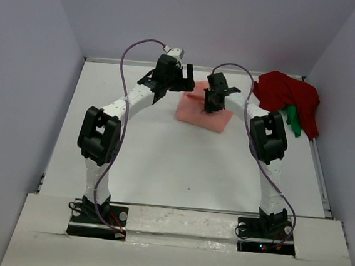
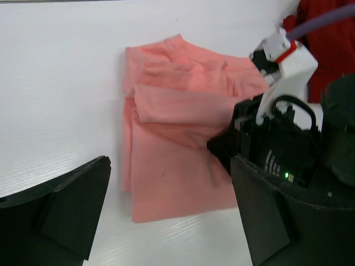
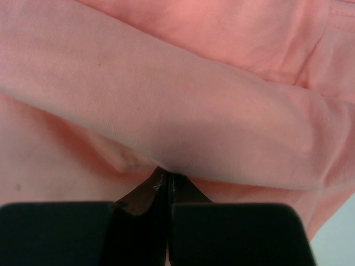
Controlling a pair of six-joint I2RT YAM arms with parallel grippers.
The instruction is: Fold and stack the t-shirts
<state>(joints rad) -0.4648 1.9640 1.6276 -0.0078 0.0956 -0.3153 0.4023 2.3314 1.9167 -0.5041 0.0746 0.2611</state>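
1. Top view: the salmon-pink t-shirt (image 1: 205,115) is lying on the table (image 1: 162,163) towards the far side, about in the middle, folded into a rough rectangle. The dark red t-shirt (image 1: 287,93) is bunched up in the far right corner, with a bit of the green t-shirt (image 1: 293,122) poking out from under its near edge. The right fingers (image 1: 212,102) are down on the middle of the pink one. The left fingers (image 1: 184,78) sit just beside its far left corner. The left pair looks wide open from up here; can't tell how wide the right pair is from this view.
2. Left wrist view: the left fingers (image 2: 61,216) are spread wide, holding nothing, and hang over the pink shirt (image 2: 166,166) without touching it. A sleeve is folded across the shirt's middle. The right fingers (image 2: 223,147) reach onto the cloth from the right, and the dark red shirt (image 2: 327,50) shows at the top right.
3. Right wrist view: it's basically all pink cloth (image 3: 177,100). The right fingers (image 3: 138,233) are pressed together with just a thin slit between them, and the tips are nipping the fabric right under a thick fold that runs across the picture.
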